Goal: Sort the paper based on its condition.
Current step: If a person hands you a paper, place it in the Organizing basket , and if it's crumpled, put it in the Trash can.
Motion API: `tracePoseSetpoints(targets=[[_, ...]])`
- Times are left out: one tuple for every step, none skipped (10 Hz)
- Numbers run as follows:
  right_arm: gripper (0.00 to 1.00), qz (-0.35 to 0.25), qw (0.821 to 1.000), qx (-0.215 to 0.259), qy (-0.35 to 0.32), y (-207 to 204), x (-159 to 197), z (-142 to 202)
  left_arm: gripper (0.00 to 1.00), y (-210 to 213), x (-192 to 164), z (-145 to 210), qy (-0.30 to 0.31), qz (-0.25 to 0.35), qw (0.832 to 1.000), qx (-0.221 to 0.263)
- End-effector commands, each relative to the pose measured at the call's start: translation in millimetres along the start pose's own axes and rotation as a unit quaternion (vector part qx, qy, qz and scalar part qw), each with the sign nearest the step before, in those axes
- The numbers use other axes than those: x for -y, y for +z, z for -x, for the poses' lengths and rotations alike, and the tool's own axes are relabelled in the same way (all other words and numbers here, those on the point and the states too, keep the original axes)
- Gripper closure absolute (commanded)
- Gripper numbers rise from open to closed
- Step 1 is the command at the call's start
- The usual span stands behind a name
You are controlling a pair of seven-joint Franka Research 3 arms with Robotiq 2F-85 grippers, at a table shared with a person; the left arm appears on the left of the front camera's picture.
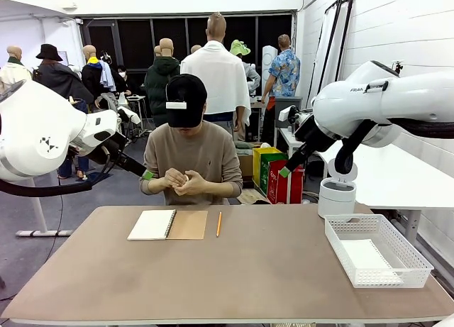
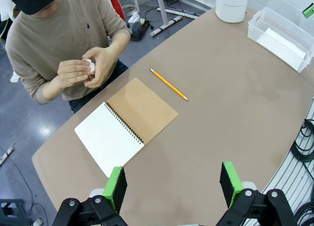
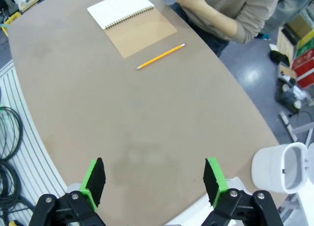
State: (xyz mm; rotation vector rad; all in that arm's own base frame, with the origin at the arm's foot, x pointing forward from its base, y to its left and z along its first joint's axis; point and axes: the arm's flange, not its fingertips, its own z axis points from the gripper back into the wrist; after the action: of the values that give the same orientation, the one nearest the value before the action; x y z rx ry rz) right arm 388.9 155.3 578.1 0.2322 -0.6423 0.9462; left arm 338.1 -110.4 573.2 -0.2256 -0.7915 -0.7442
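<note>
Paper is a small white wad in the person's hands, apparently being crumpled; a flat sheet already lies in the basket. Both grippers' fingers spread, empty, above the counter. Sorting barely begun.

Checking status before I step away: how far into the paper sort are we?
Done: a flat white sheet already lies in the basket. In hand: the person's hands are crumpling a paper. Left: both pincers, left and right, hang open above the table.
</note>
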Motion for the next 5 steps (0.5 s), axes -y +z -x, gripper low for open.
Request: tracePoseSetpoints(targets=[[0.00, -0.006, 1.000, -0.004, 0.001, -0.7, 1.8, -2.5, 0.00, 0.2, -0.9, 0.8, 0.002, 0.003, 1.000, 0.000], [0.00, -0.006, 1.000, -0.004, 0.001, -0.7, 1.8, -2.5, 0.00, 0.2, -0.9, 0.8, 0.002, 0.003, 1.000, 0.000], [0.00, -0.006, 1.000, -0.004, 0.001, -0.7, 1.8, -2.5, 0.00, 0.2, -0.9, 0.8, 0.002, 0.003, 1.000, 0.000], [0.00, -0.006, 1.000, -0.004, 0.001, -0.7, 1.8, -2.5, 0.00, 0.2, -0.9, 0.8, 0.002, 0.003, 1.000, 0.000], [0.00, -0.006, 1.000, -0.004, 0.001, -0.7, 1.8, -2.5, 0.00, 0.2, -0.9, 0.8, 0.002, 0.003, 1.000, 0.000]])
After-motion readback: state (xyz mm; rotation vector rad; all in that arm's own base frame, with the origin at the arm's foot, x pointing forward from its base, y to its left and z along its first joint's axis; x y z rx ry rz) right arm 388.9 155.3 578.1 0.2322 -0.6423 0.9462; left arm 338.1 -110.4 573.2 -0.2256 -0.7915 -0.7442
